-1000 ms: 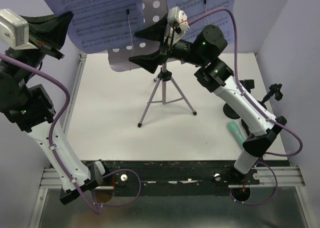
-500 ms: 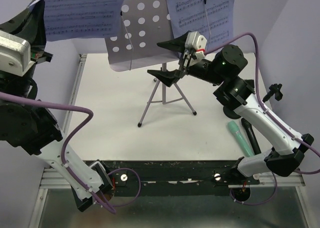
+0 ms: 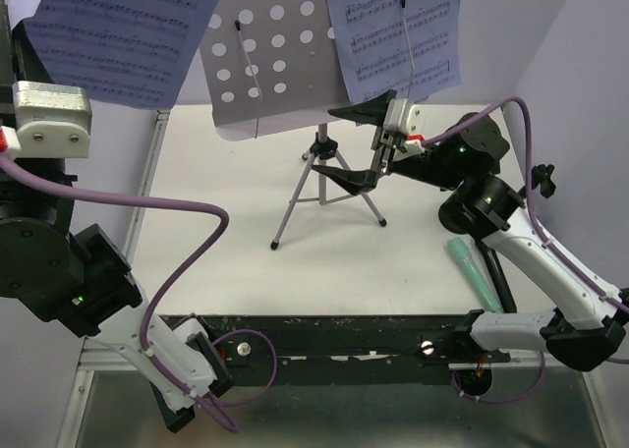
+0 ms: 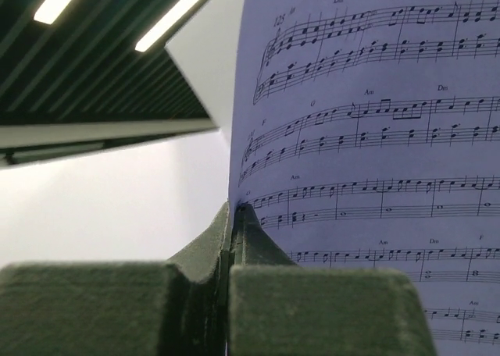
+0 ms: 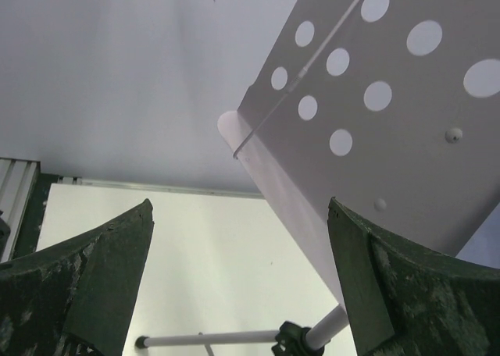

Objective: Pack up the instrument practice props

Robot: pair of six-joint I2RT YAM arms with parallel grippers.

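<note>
My left gripper [image 4: 233, 215] is shut on the edge of a printed sheet-music page [image 4: 367, 137]. In the top view it holds this page [image 3: 118, 30] high at the far left, and its fingers are hidden there. The lilac perforated rack [image 3: 270, 55] stands on its tripod [image 3: 319, 188] and carries another page [image 3: 398, 30] on its right half. My right gripper [image 3: 356, 141] is open and empty beside the tripod stem, under the rack [image 5: 375, 98]. A mint-green microphone [image 3: 475, 271] and a black microphone [image 3: 499, 276] lie at the right.
A black mic holder clip [image 3: 543, 181] shows at the right wall, partly behind my right arm. Lilac walls close in the white table [image 3: 216, 222] at the back and sides. A black rail [image 3: 334, 335] runs along the near edge.
My left arm has lifted the left page off the rack and carried it up and to the left. My right gripper has moved right and down, away from the rack's front, still open.
</note>
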